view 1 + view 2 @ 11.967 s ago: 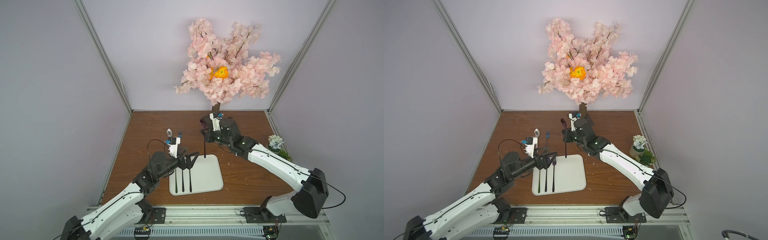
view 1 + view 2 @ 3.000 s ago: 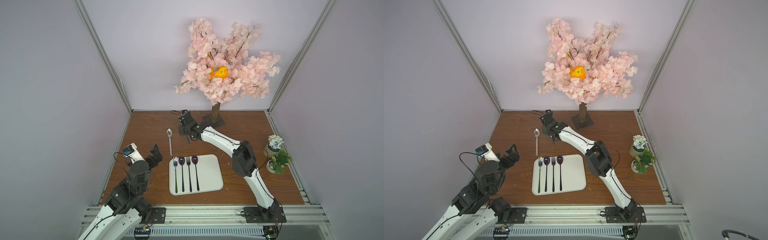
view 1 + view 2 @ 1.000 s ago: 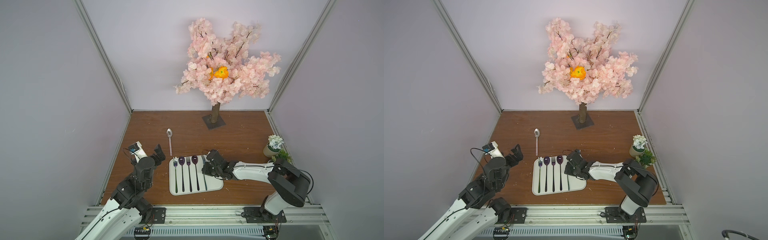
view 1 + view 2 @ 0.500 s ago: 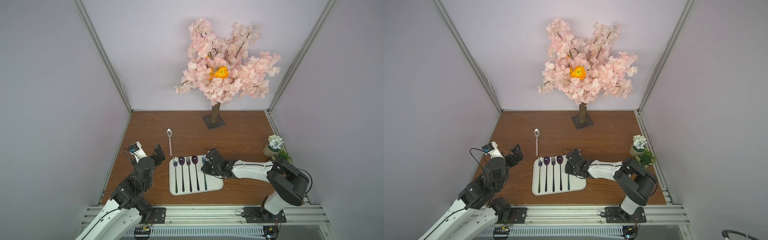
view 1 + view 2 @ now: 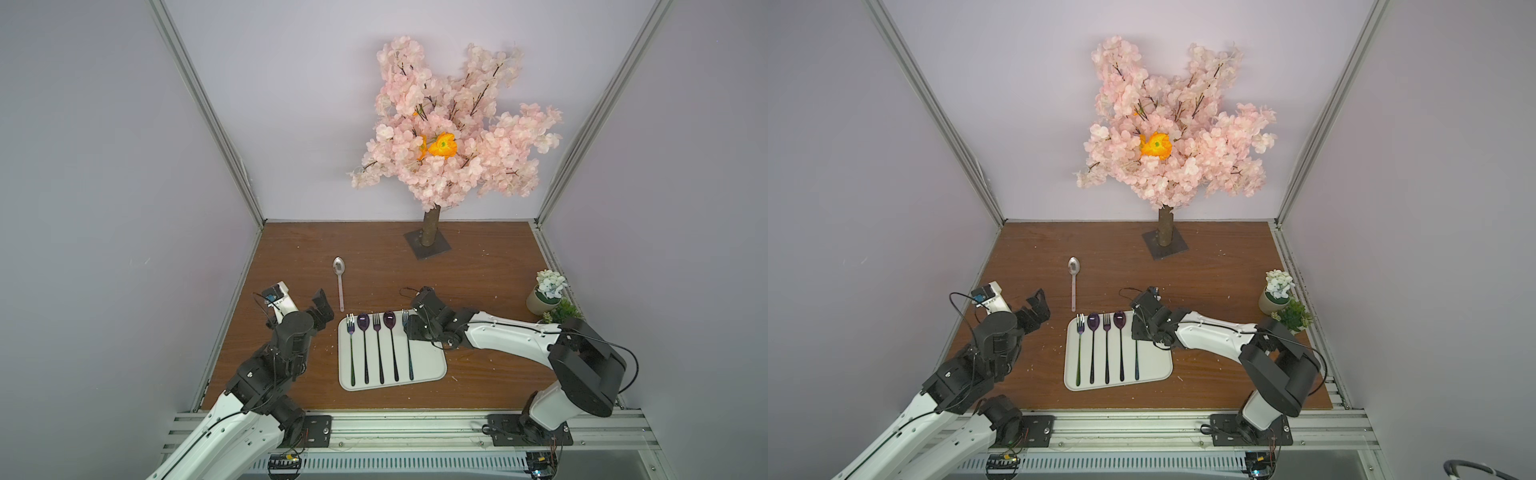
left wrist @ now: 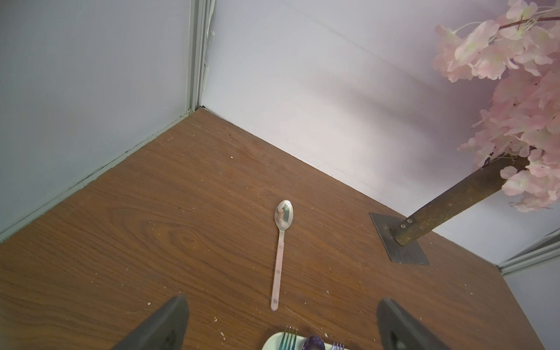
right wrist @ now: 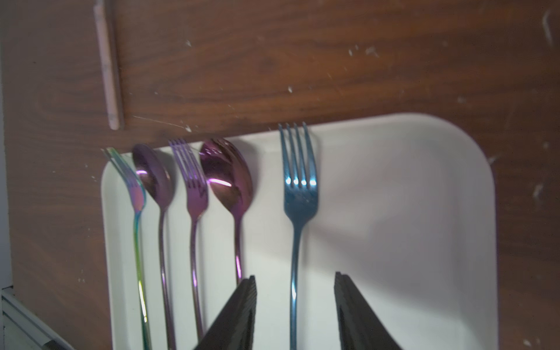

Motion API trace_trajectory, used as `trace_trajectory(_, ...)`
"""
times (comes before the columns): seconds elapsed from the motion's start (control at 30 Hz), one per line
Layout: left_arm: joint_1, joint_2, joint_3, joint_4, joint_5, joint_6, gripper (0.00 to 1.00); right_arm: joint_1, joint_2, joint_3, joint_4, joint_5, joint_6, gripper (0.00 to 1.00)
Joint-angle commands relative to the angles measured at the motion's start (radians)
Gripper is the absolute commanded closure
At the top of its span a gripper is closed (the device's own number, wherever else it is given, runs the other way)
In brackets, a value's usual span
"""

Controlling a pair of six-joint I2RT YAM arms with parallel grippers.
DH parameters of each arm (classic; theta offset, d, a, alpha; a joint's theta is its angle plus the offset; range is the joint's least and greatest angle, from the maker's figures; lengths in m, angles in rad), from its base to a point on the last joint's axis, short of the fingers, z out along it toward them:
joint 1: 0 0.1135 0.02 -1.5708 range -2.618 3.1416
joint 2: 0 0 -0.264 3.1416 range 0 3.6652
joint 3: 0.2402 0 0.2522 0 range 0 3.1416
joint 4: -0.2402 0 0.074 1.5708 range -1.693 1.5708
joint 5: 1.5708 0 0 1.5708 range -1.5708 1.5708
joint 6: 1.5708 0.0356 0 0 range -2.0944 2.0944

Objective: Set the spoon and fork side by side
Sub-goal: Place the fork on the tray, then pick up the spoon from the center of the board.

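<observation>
R hand [image 7: 294,275] sits low over the white tray [image 7: 409,227], fingers spread and nothing pinched. Blue fork [image 7: 300,194] lies flat on the tray w/ its handle running between the two fingers, a gap showing on each side.

Blue fork is the last piece on the robot's right in a row of 5, tines at the tray's far rim, handle toward the robot. Row from robot's left: rainbow fork [image 7: 138,194], 1st purple spoon [image 7: 154,178], purple fork [image 7: 195,188], 2nd purple spoon [image 7: 227,178], then blue fork. All approx. parallel, heads the same way. Gap btw 2nd purple spoon & blue fork is a bit wider than the others.

L hand [image 6: 282,300] is off the tray on robot's left, up off the table [image 6: 151,227], fingers spread wide, holding nothing.

Silver spoon [image 6: 284,213] w/ pink handle lies alone on the table beyond the tray's far left corner. Its bowl points to the back wall; handle end is near the tray, not touching.

Pink blossom tree [image 5: 449,137] stands at the back on a dark base plate. Two small potted plants [image 5: 548,293] sit at the table's right edge, well apart from the tray.
</observation>
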Motion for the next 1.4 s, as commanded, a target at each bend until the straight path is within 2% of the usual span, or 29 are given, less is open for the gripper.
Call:
trace_trajectory(0.0,0.008,0.009,-0.003,0.006,-0.022,-0.016,0.01,-0.004,-0.012,0.128,-0.051,0.091,-0.171,0.50)
trace_trajectory(0.13,0.009,-0.027,0.028,-0.035,-0.120,-0.025,0.01,-0.011,0.120,0.322,-0.069,0.083,-0.284,0.45)
trace_trajectory(0.27,0.009,-0.103,0.047,-0.051,-0.176,-0.011,0.01,-0.011,0.338,0.553,-0.006,0.010,-0.349,0.40)
trace_trajectory(0.47,0.009,-0.141,0.054,-0.060,-0.165,-0.004,0.01,-0.007,0.637,0.903,-0.006,-0.039,-0.380,0.37)
trace_trajectory(0.73,0.009,-0.133,0.060,-0.061,-0.129,0.013,0.01,0.034,0.923,1.293,-0.172,0.030,-0.399,0.35)
trace_trajectory(1.0,0.009,-0.153,0.047,-0.060,-0.104,0.005,0.01,0.045,1.064,1.441,-0.232,0.063,-0.367,0.44)
trace_trajectory(1.23,0.009,-0.176,0.033,-0.060,-0.085,-0.001,0.01,0.048,1.141,1.531,-0.297,0.147,-0.383,0.47)
trace_trajectory(1.37,0.009,-0.194,0.030,-0.061,-0.075,0.002,0.01,0.048,1.158,1.531,-0.309,0.185,-0.403,0.58)
